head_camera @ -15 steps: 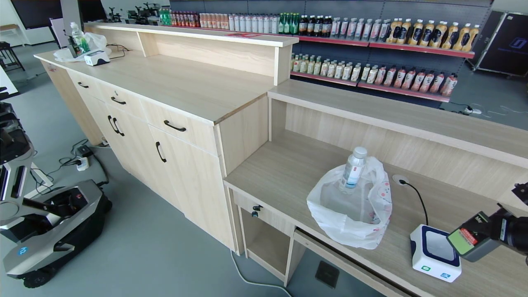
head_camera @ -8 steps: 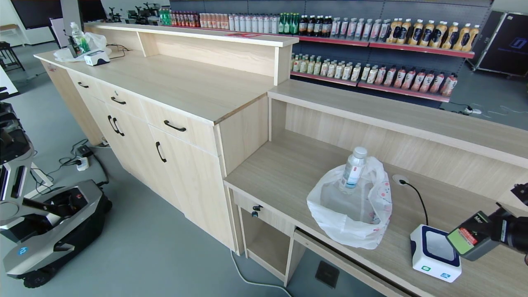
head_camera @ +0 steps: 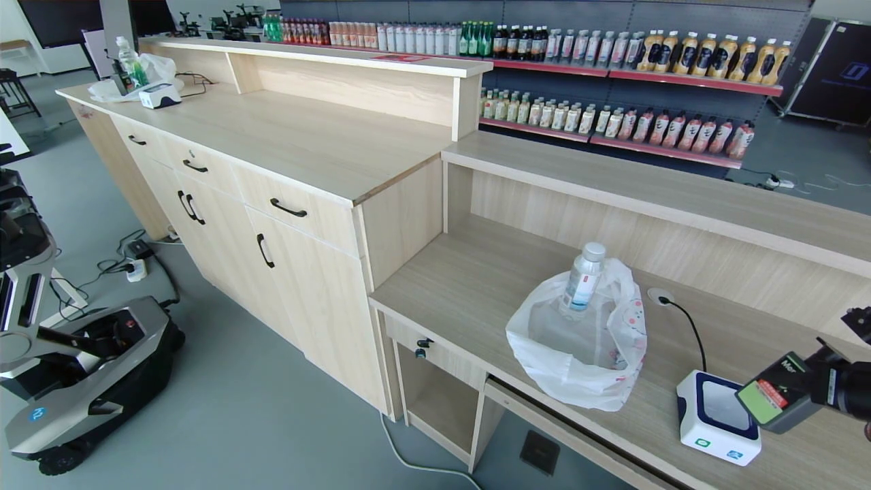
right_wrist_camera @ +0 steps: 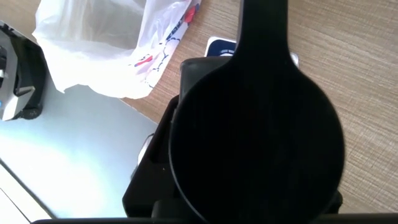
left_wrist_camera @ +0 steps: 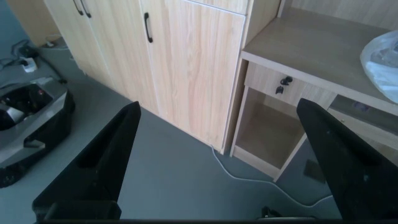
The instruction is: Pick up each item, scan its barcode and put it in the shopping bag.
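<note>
Holding a small dark box (head_camera: 769,400) with a green face, the right hand (head_camera: 825,388) is closed on the far end of it. The box hangs tilted, just beside the white scanner (head_camera: 714,416) and a little above it, not touching it as far as I can tell. The left hand (left_wrist_camera: 214,163) is open, its two fingers wide apart, over the floor in front of the cupboard, and it carries nothing.

I judge the box to be light and stiff, probably cardboard, with smooth faces that can slip. The best hold is on two opposite flat sides near one end, as it is now, so that the face with the barcode stays free toward the scanner window. A hard squeeze could dent it.

The shopping bag (head_camera: 578,347) is thin, soft plastic and stands open on the worktop (head_camera: 469,279), near the scanner. Its rim can fold in, so the box should go in from above through the mouth, beside the bottle (head_camera: 582,280) that stands upright inside and could be tipped over.

By count, on this worktop: one box, one bottle, one bag, one scanner with one black cable (head_camera: 691,327).
</note>
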You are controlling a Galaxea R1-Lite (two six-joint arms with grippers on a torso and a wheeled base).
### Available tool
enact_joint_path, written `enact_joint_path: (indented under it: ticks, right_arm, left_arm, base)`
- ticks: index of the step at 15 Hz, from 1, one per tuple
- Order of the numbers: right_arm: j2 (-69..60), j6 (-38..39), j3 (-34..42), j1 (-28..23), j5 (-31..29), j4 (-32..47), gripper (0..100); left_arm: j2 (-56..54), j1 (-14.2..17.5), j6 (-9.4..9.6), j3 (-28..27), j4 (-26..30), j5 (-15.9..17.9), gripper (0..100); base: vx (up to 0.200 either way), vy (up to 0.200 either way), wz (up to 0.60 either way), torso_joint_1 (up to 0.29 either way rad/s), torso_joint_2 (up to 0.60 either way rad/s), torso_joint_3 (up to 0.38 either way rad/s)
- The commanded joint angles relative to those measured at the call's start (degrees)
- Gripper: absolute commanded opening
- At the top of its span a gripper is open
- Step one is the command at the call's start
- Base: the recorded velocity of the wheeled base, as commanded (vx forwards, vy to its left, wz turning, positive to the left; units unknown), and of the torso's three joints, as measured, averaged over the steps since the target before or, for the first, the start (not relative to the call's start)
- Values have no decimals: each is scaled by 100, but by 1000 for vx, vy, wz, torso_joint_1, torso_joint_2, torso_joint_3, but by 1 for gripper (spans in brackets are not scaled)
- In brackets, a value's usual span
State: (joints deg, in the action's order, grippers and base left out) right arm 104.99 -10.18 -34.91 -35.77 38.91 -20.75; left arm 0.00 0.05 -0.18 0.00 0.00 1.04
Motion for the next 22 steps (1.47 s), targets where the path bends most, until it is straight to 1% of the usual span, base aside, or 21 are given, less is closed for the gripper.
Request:
enact_joint_path:
  ticks: [1, 3, 8, 18, 22]
  right_arm:
    - [31, -2, 2, 0, 2, 1, 0]
    - [83, -10, 2, 0, 11, -17, 0]
    - [312, -10, -33, 35, 196, -430, 0]
    - [426, -10, -33, 131, 204, -456, 0]
    - [259, -19, -86, 167, 196, -465, 0]
  left_arm:
    - [9, 4, -8, 0, 0, 2, 100]
    - [9, 4, -8, 0, 0, 2, 100]
    - [9, 4, -8, 0, 0, 2, 100]
    - [9, 4, -8, 0, 0, 2, 100]
    - [9, 4, -8, 0, 0, 2, 100]
  base:
    - [0, 0, 0, 0, 0, 0]
    - [0, 0, 0, 0, 0, 0]
    - [0, 0, 0, 0, 0, 0]
    - [0, 0, 0, 0, 0, 0]
    - [0, 0, 0, 0, 0, 0]
